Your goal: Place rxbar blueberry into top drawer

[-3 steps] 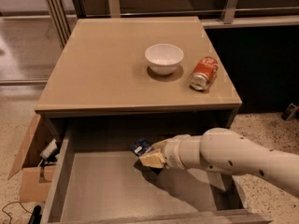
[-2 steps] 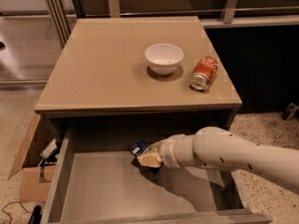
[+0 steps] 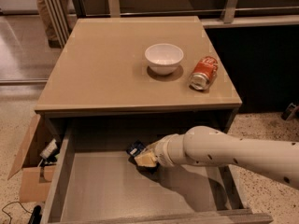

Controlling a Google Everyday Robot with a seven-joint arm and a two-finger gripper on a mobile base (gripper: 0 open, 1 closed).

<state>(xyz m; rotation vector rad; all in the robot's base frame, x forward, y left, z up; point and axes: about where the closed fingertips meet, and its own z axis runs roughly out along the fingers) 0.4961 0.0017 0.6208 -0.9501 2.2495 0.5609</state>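
Note:
The top drawer point(image 3: 100, 190) is pulled open below the tan cabinet top; its grey-beige bottom shows. My white arm reaches in from the right. My gripper point(image 3: 144, 156) is inside the drawer near its back, just above the bottom. It is shut on the rxbar blueberry point(image 3: 136, 148), a small dark navy wrapper that sticks out to the upper left of the fingers. Most of the bar is hidden by the gripper.
A white bowl point(image 3: 164, 58) and an orange-red soda can point(image 3: 203, 73) lying on its side sit on the cabinet top point(image 3: 103, 69). An open cardboard box point(image 3: 32, 171) stands on the floor to the left of the drawer.
The gripper with the bar has shifted slightly left and down towards the drawer's bottom. Bowl and can have not moved.

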